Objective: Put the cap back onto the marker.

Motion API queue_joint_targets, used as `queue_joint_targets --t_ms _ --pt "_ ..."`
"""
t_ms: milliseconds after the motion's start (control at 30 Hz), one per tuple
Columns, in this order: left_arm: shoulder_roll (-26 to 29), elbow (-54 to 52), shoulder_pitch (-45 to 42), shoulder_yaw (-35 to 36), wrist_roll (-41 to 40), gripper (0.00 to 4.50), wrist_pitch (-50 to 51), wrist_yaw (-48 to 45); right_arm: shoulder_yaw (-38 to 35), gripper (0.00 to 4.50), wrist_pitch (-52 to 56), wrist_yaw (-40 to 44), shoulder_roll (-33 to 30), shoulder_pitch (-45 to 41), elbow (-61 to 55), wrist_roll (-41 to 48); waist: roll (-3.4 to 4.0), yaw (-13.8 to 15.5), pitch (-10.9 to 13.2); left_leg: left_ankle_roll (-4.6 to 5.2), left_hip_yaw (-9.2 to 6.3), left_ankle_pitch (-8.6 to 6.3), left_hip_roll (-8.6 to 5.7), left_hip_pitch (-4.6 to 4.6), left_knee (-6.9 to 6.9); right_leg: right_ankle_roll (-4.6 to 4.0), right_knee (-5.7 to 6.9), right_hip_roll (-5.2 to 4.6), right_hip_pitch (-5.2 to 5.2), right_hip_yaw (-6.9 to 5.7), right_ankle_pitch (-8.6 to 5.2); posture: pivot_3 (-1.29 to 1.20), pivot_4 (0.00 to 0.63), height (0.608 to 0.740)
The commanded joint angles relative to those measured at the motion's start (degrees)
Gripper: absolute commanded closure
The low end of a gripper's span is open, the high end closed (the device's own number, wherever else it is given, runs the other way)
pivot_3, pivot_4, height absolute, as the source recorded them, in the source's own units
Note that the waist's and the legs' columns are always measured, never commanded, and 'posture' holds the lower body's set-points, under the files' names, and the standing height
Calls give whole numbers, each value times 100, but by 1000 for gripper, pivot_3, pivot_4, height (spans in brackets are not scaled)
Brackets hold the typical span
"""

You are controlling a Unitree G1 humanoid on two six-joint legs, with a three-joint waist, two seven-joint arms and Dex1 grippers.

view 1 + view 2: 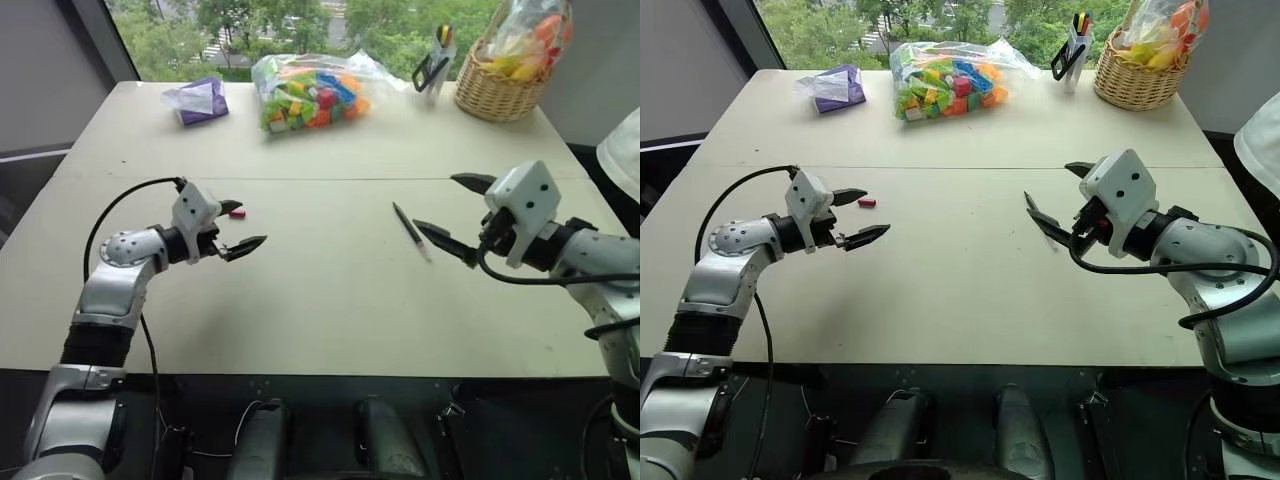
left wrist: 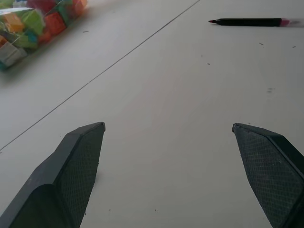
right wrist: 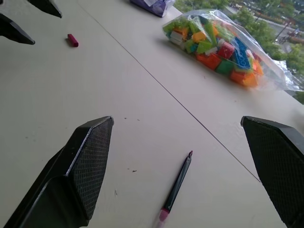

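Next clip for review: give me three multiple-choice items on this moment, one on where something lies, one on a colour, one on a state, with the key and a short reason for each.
1. Where does the cap lie?
A. On the table by the left gripper
B. In the wicker basket
C. On the marker's tip

2. What colour is the cap?
A. Blue
B. Red
C. Yellow

3. How do the two grippers stand?
A. Both shut on the marker
B. Left shut, right open
C. Both open and empty

Key:
1 A, the cap rests on the bare tabletop just beyond the left gripper's fingers.
2 B, it shows as a small red cylinder.
3 C, the left gripper and the right gripper have their fingers spread, and the marker lies untouched on the table.
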Motion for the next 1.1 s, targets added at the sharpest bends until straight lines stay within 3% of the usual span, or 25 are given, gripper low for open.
queue_joint_targets --t_ms 33,267,467,1100 --pt "-109 827 -411 13 213 0 -602 -74 -100 64 -67 -170 58 52 -317 -39 0 1 0 0 0 0 0 0 0 0 0 0 0 -1 0 0 150 740" --pt "-326 3069 -1546 91 754 0 -1618 531 -221 64 84 -401 120 387 -677 -1 -2 -5 0 1 2 0 -1 0 1 3 1 1 -1 0 1 0 150 740" --pt "-362 4168 -2066 45 1148 0 -1927 983 -320 64 190 -536 122 544 -876 34 -5 -4 0 1 1 0 -3 -4 3 6 3 1 0 -9 3 0 150 740" --pt "-655 5097 -2302 245 1257 0 -1463 718 -301 64 270 -555 3 484 -906 49 -8 9 -1 1 11 0 -5 -2 13 6 30 1 -3 -10 3 0 150 740"
